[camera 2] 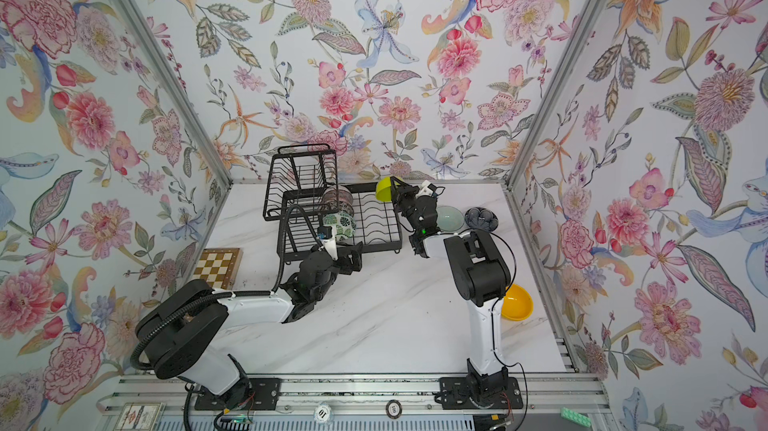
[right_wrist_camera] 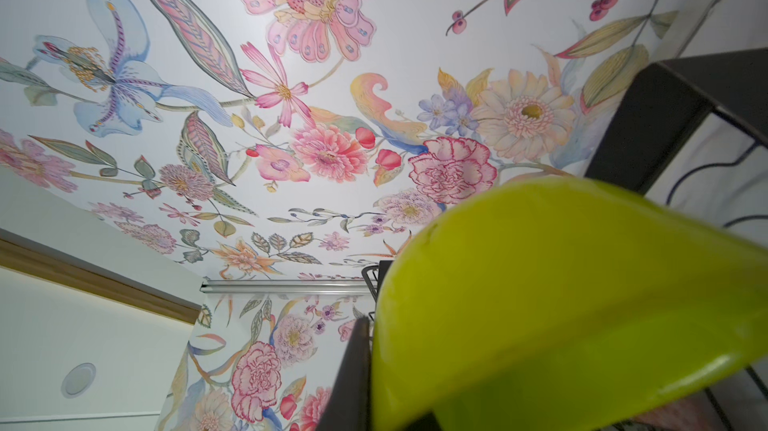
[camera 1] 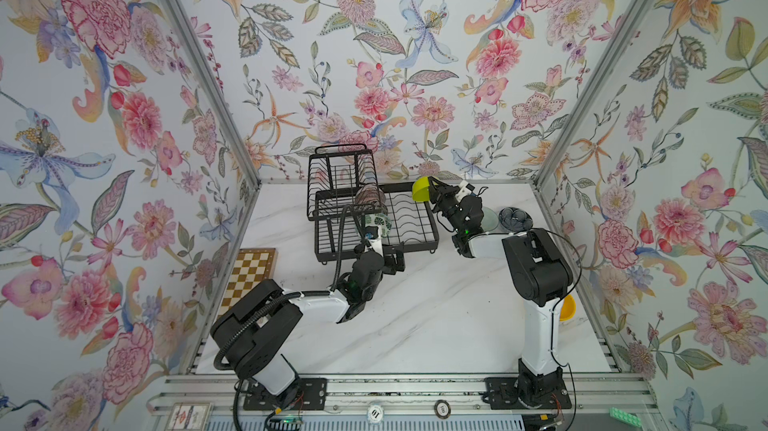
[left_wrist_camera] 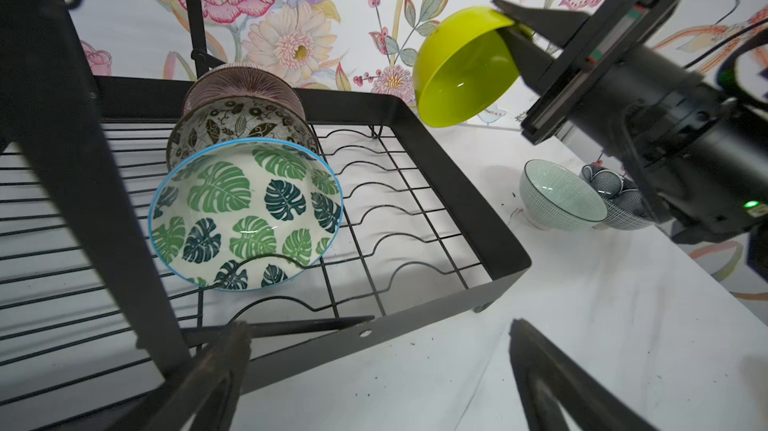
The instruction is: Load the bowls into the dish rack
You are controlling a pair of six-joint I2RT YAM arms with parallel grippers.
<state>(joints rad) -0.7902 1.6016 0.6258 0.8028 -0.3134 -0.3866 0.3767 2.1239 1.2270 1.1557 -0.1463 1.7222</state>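
The black wire dish rack [camera 1: 432, 217] stands at the back of the table. On edge in its lower tray stand the pink ribbed bowl [left_wrist_camera: 245, 80], the black-and-white bowl [left_wrist_camera: 237, 121] and the green-leaf bowl [left_wrist_camera: 245, 213]. My right gripper [camera 1: 432, 188] is shut on the rim of the lime green bowl [camera 1: 422, 190], holding it tilted in the air above the rack's far right corner. My left gripper [left_wrist_camera: 376, 329] hangs open and empty at the rack's front rim. The pale celadon bowl [camera 1: 488, 217] and dark blue bowl [camera 1: 515, 218] sit right of the rack.
An orange-yellow bowl [camera 2: 516, 302] lies at the table's right edge, behind the right arm. A chessboard [camera 1: 249, 273] lies by the left wall. The rack's raised upper basket [camera 1: 340, 167] stands over its left half.
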